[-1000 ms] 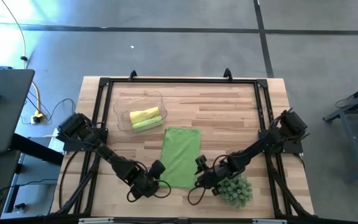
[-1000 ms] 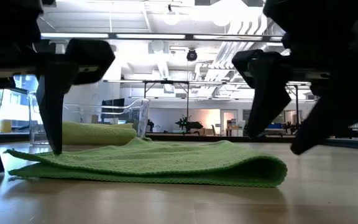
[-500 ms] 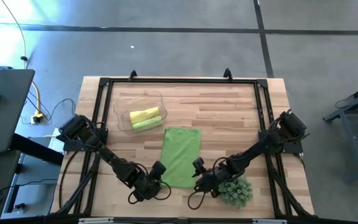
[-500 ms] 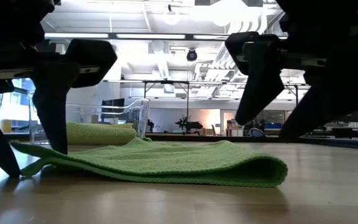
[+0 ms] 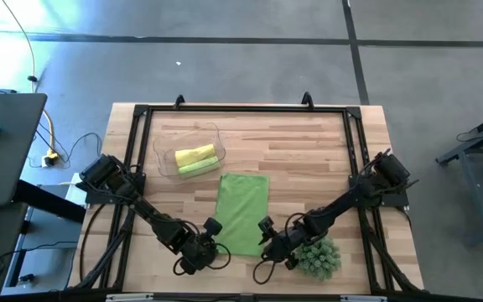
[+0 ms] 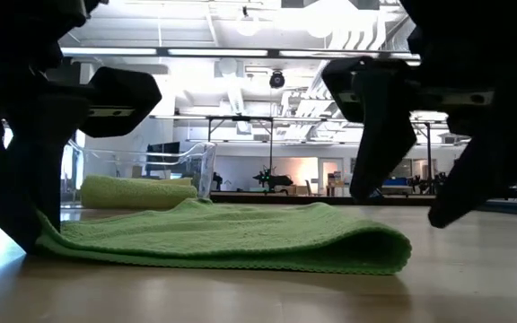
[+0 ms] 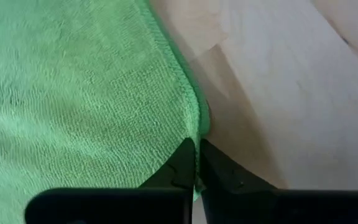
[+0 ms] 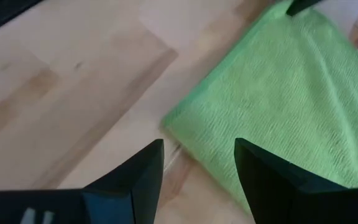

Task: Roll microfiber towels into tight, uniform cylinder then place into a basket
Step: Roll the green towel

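Observation:
A lime green microfiber towel (image 5: 243,212) lies spread flat on the wooden table. My left gripper (image 5: 210,238) is at its near left corner, shut on its edge. My right gripper (image 5: 267,237) stands open just above the towel's near right corner (image 8: 169,120), touching nothing. The clear basket (image 5: 164,161) at the far left of the table holds a rolled yellow towel (image 5: 194,154) and a rolled green towel (image 5: 198,167). In the low view the green roll (image 6: 137,192) shows behind the flat towel (image 6: 232,237). My left gripper pinches the towel's left edge (image 7: 196,127), close to the near corner, between its two fingers (image 7: 180,167). The fingers slant down from the near left side. One layer or several, I cannot tell. The towel stays lying on the table.
A spiky green ball-shaped plant (image 5: 318,257) sits near the front edge, just to the right of my right gripper. A black frame (image 5: 241,110) runs around the tabletop. Bare wood lies between the towel and the far rail.
My left gripper has come down toward the towel's near left corner and shut on its edge. My right gripper has shifted a little toward the table's near edge, staying open over the near right corner. The towel has stayed flat.

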Controlling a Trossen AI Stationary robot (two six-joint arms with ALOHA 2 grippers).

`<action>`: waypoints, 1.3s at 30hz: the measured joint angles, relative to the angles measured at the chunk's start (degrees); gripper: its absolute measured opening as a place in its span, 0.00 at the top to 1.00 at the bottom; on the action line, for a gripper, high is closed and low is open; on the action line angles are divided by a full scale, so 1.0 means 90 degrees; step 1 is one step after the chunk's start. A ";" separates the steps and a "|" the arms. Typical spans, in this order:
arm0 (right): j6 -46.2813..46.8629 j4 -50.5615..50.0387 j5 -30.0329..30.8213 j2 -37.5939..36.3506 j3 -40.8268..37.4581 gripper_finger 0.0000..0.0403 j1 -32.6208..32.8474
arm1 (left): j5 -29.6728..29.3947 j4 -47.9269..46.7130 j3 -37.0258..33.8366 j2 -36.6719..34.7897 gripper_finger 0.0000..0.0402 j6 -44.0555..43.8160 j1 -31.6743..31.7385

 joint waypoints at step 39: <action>0.1945 -0.1266 -0.0244 0.0607 0.0894 0.99 0.0049 | -0.0534 0.0244 -0.0024 -0.0391 0.98 -0.3597 -0.0208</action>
